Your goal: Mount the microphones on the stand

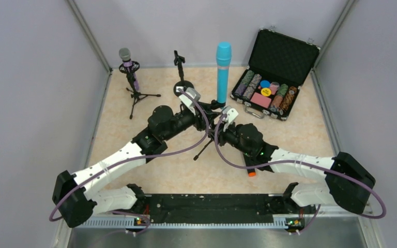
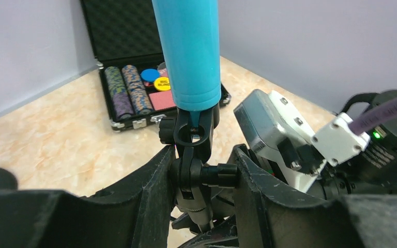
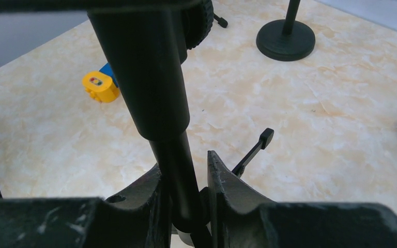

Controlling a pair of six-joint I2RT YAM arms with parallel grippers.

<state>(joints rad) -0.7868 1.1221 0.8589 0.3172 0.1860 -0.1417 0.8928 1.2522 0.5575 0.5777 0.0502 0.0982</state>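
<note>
The light blue microphone [image 1: 223, 72] stands upright in the clip of a black tripod stand [image 1: 205, 149]; it also shows in the left wrist view [image 2: 188, 51]. My left gripper [image 1: 210, 106] [image 2: 204, 157] is shut on the stand's swivel joint and knob [image 2: 207, 175] just under the microphone. My right gripper [image 1: 218, 122] [image 3: 186, 165] is shut on the stand's pole [image 3: 160, 93] lower down. The purple microphone [image 1: 126, 58] sits in another tripod stand at the back left. The black microphone lies under my right arm; only its orange end [image 1: 252, 173] and part of its body show.
A round-base stand [image 1: 183, 87] [image 3: 285, 39] with an empty clip is behind my left gripper. An open case of poker chips [image 1: 269, 90] [image 2: 134, 88] is at the back right. A small yellow and blue object [image 3: 99, 85] lies on the table. Grey walls enclose three sides.
</note>
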